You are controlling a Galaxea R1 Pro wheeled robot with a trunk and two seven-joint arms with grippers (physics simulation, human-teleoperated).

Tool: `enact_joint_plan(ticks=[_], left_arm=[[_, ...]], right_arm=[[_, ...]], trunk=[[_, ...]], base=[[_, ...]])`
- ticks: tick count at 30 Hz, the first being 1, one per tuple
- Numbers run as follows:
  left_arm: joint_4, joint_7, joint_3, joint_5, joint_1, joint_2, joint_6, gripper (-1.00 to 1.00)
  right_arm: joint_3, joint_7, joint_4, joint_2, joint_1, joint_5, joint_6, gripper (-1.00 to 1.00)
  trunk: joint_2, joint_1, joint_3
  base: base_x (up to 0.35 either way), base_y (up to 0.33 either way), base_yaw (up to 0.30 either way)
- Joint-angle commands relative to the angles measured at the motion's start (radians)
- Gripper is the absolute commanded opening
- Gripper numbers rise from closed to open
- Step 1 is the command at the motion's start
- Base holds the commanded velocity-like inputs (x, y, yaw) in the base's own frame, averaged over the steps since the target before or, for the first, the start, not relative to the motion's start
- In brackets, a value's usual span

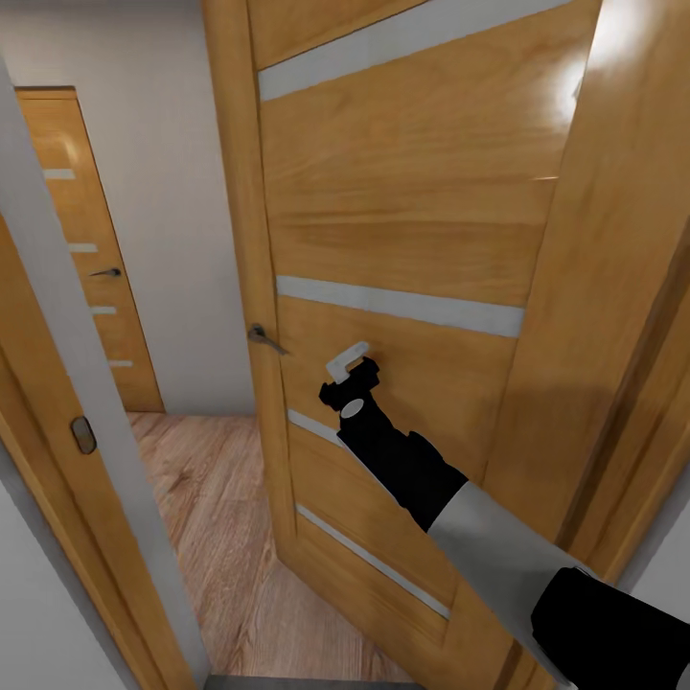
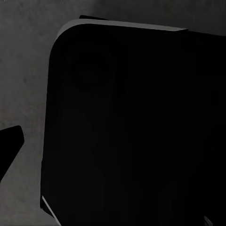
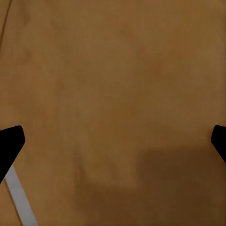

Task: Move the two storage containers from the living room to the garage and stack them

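While the robot stands at a doorway, its right arm (image 1: 450, 498) reaches forward from the near right, and the right gripper (image 1: 351, 369) is up against the face of a light-wood door (image 1: 402, 230) that stands ajar. From the head view the pale fingers sit at the door panel, just right of the door's dark lever handle (image 1: 266, 338) on its left edge and between two of the grey horizontal strips (image 1: 402, 305) set into the wood. In the right wrist view the two dark fingertips (image 3: 10, 146) stand wide apart at opposite sides with nothing between them, so the jaws are released, and the wood surface (image 3: 117, 94) lies close in front with one grey strip (image 3: 21, 197) crossing a corner.

Through the gap to the left of the door, a light wood-plank floor (image 1: 206, 517) runs to a far white wall (image 1: 163, 192), where a second door (image 1: 91, 259) of the same wood with its own handle stands at the far left. At the near left is the door frame (image 1: 57, 383) with a small metal strike plate (image 1: 83, 435).

In the left wrist view a large black rounded body (image 2: 136, 132) lies over a dark grey rough surface (image 2: 23, 70), and one dark fingertip (image 2: 10, 143) shows; whether the left jaws are released or clenched I cannot tell.

Neither storage container can be placed from these views
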Motion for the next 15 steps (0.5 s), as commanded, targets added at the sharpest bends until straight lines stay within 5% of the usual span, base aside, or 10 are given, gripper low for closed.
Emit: enact_joint_plan(ticks=[1, 15], left_arm=[[-0.001, -0.001, 0.002, 0.008, 0.001, 0.000, -0.002, 1.00], [-0.001, -0.001, 0.002, 0.008, 0.001, 0.000, -0.002, 1.00]], right_arm=[[0.003, -0.008, 0.000, 0.000, -0.001, 0.003, 0.007, 1.00], [0.003, -0.009, 0.003, 0.000, -0.001, 0.002, 0.008, 1.00]], trunk=[[0.000, 0.000, -0.001], [0.000, 0.000, -0.001]], base=[[0.005, 0.000, 0.000], [0.000, 0.000, 0.000]])
